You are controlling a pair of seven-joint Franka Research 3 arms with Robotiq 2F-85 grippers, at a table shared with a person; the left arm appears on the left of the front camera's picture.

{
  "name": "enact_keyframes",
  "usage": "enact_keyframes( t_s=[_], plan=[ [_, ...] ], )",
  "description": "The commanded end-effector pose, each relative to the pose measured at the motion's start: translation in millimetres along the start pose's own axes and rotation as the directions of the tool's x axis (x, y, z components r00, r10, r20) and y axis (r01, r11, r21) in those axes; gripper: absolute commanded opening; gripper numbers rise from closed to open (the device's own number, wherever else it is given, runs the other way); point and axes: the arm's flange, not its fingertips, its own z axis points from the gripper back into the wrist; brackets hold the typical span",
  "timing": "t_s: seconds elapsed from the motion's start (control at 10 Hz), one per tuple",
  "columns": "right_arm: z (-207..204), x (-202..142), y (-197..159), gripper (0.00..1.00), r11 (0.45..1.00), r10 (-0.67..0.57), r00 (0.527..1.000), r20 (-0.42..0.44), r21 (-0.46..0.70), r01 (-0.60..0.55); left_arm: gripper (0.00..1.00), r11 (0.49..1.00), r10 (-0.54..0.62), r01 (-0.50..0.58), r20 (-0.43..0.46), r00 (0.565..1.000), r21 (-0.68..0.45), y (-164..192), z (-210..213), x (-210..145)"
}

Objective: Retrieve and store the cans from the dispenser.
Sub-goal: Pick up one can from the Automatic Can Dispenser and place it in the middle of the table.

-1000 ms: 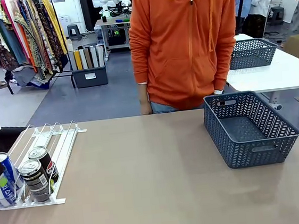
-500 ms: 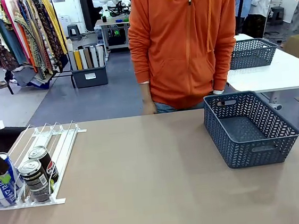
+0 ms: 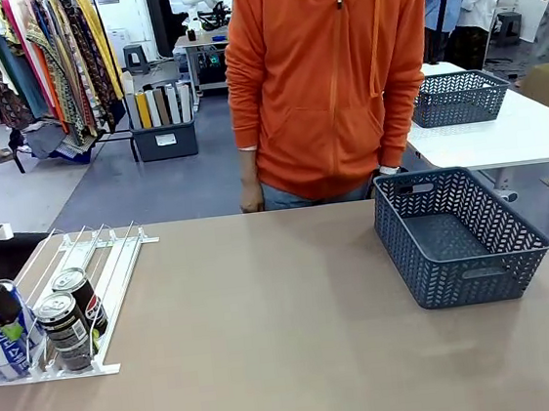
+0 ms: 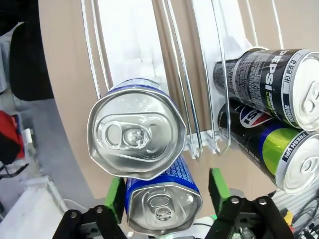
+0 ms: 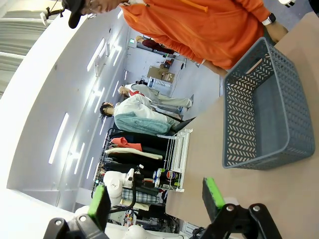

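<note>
Far left of the table [image 3: 267, 324], the white wire rack [image 3: 113, 262] has all its cans [image 3: 63, 321] stacked at its low near end against the stoppers. Two blue ones are in the left lane, two black cola cans [image 4: 271, 77] in the lane to their right. Progress looks like zero: four cans in the rack, none stored, so every can is left to do. The step in hand is likely the first pick. The left gripper [image 4: 167, 191] is at the left lane with its jaws either side of the near blue can [image 4: 162, 204], partly open. One green pad [image 4: 115, 198] sits against the can's side, the other pad [image 4: 218, 184] just beside it with a sliver of gap, so it is not clamped and nothing is lifted. The second blue can [image 4: 135, 133] rests right behind the near one, touching it. Mid table is bare, and a person [image 3: 330, 82] in an orange hoodie stands at the far edge, hands down. On the right, the dark grey basket [image 3: 459, 279] has no can in it. The right gripper [image 5: 155, 199] hangs wide open, holding nothing, well apart from the rack.
</note>
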Motion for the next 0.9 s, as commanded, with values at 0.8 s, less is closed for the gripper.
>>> enact_keyframes(
  t_s=[0.8],
  plan=[
    [-1, 5, 3, 1.00, 1.000, 0.015, 1.000, 0.017, 0.021, -0.015, 0.00, 0.996, -0.009, 0.007, 0.014, 1.000, 0.086, -6, 34, -10]
  ],
)
